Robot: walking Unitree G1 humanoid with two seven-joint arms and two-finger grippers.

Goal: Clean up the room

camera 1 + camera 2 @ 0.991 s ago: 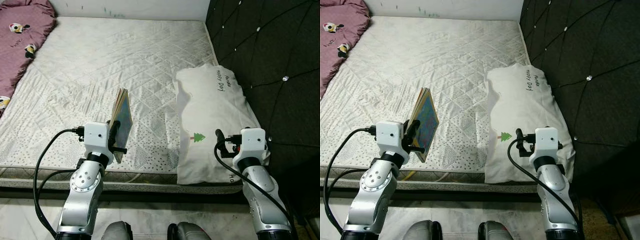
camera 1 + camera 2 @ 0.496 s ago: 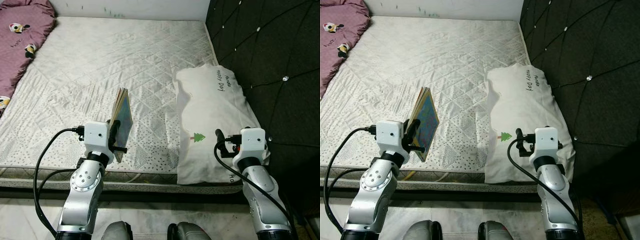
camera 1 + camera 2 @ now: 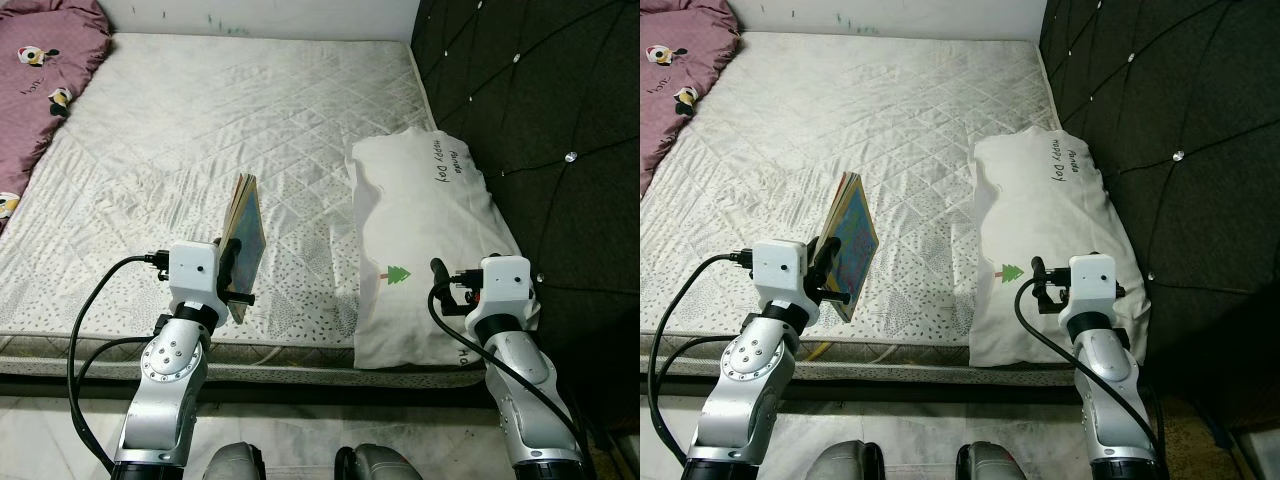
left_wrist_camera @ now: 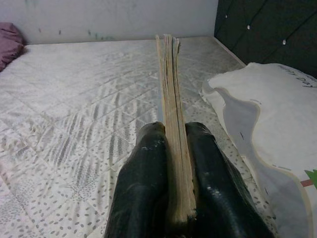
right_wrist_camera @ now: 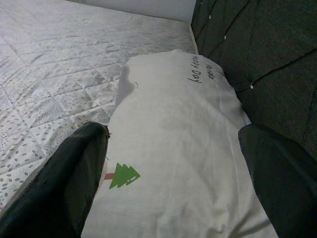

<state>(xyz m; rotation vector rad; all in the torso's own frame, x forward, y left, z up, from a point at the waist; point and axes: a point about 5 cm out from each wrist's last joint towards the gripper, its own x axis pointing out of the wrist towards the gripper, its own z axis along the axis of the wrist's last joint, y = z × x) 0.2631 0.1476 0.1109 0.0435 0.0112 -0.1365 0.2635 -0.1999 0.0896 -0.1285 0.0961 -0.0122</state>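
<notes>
The left gripper (image 4: 171, 163) has its two black fingers pinched tight on a thin book (image 3: 243, 232), which it holds on edge above the near part of the mattress (image 3: 230, 110), in the lower left centre of the left eye frame; the left wrist view looks straight along the book's yellowed page edges, squeezed between the finger pads. So one loose item appears to be lifted off the bed already, but it is not yet put anywhere: no shelf, box or table shows in these frames, and where it should go cannot be judged from here. The right gripper (image 5: 173, 163) has its fingers spread wide and holds nothing, poised just over the near end of the white pillow (image 3: 425, 240), which lies along the right side of the frame against the dark tufted headboard (image 3: 540, 110). The pillow, printed with a small green tree and some lettering, looks roughly in its place, though slightly rumpled. In the upper left corner of the frame a maroon blanket (image 3: 40, 70) with cartoon patches is bunched at the far edge of the mattress and seems still to need folding or straightening. The rest of the quilted mattress surface shows no other objects. Taken together, the tidying looks to be at an early-to-middle stage: one thing in hand, its stowing and the bedding yet to be dealt with.
</notes>
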